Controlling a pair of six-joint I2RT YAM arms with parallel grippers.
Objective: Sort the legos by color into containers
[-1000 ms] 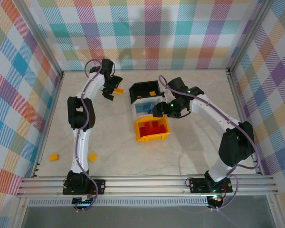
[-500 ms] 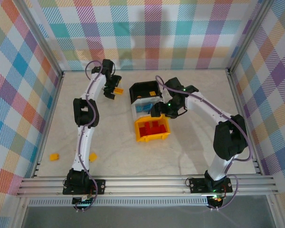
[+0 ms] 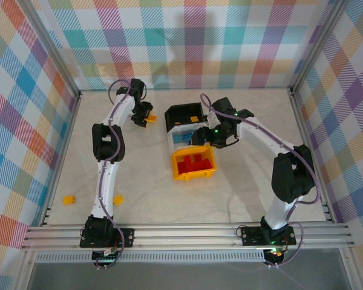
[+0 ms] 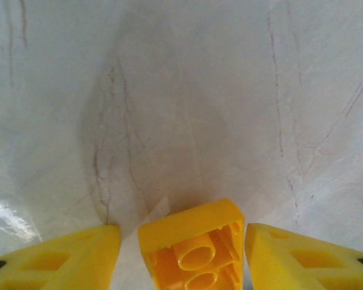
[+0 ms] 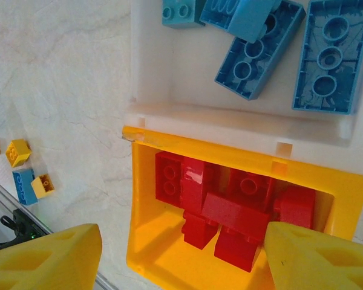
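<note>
Left arm is stretched out to the far left part of the desk [image 3: 248, 187], left of the bin row. The left gripper [image 4: 183, 228] is down at the desk surface with its fingers [image 4: 78, 257] on either side of a yellow brick [image 4: 193, 244]. The brick's hollow underside, round tubes showing, faces the wrist camera. In that view the finger on the picture's right sits against the brick's edge or just off it. On the other side a sliver of desk shows between finger and brick. I read this as fingers partly spread, bracketing the brick, no pinch.

The right gripper [image 5: 181, 241] hangs over the bins, fingers wide apart with nothing between them. Directly under it is the yellow-orange bin [image 5: 136, 199], holding a pile of red bricks [image 5: 230, 211]. Touching that bin on its far side is the white bin [image 5: 151, 72], holding blue bricks [image 5: 323, 57].

From the top view the row runs near to far: yellow-orange, white, then the black bin [image 3: 175, 112], which has a bit of yellow inside.

Unsorted: two loose yellow bricks [image 3: 69, 199] lie at the near left of the desk, apart from each other and well apart from the bins. The right wrist view also catches a small cluster on the bare desk, several yellow pieces and one blue brick [image 5: 23, 184].
</note>
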